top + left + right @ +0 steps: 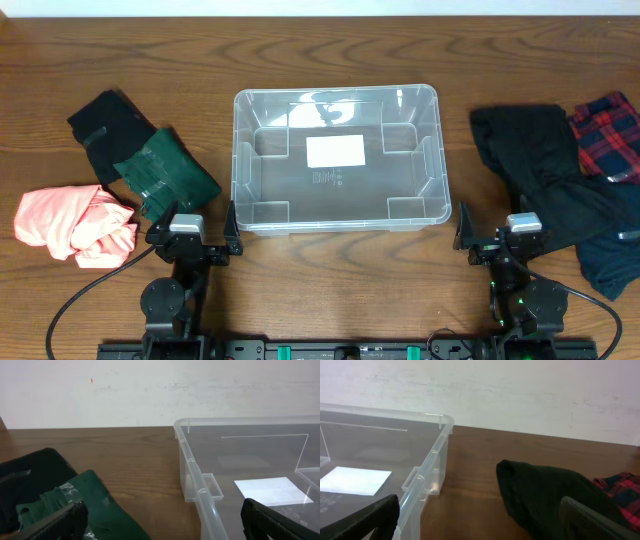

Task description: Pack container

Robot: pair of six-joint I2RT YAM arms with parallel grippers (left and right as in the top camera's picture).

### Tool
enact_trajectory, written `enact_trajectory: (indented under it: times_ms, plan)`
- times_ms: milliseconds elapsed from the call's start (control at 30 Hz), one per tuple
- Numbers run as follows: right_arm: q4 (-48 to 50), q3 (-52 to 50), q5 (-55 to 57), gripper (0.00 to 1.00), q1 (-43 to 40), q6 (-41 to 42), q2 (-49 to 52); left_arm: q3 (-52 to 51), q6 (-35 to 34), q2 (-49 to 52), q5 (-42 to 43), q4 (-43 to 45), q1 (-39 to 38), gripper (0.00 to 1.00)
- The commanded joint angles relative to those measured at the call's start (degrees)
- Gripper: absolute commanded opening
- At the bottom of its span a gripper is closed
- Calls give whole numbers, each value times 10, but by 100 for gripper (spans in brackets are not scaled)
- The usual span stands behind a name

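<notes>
The bin (336, 89) stands empty mid-bench, its near wall just ahead of me. My left end effector (195, 228) and right end effector (503, 235) are both spread wide and hold nothing. Left of the bin, a green cloth (165, 175) overlaps a black cloth (105, 130); one pinch might drag both. I judge the bin light, so clipping its rim could shove it.

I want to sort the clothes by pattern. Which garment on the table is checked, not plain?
The red plaid garment at the far right, beside a black garment. Every other piece is one plain colour.
</notes>
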Motion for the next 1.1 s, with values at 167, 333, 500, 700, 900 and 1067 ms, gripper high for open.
enact_trajectory:
  times_ms: [167,333,500,700,900,1067]
  plan:
    - [17,0,-7,99,0,24,0,-8,-28,0,-10,-15,-1,98]
    - [41,14,19,99,-1,128,1,12,-81,1,-11,-30,-1,98]
    - [18,92,94,99,-1,100,49,104,-81,45,-13,-93,-1,98]
    - [-39,255,127,99,-2,52,229,264,-81,195,-34,-196,-1,98]
    - [-197,460,127,99,-11,9,475,416,-109,367,-33,-327,7,98]
    - [-376,624,133,99,-49,-5,678,480,-122,461,9,-374,37,98]
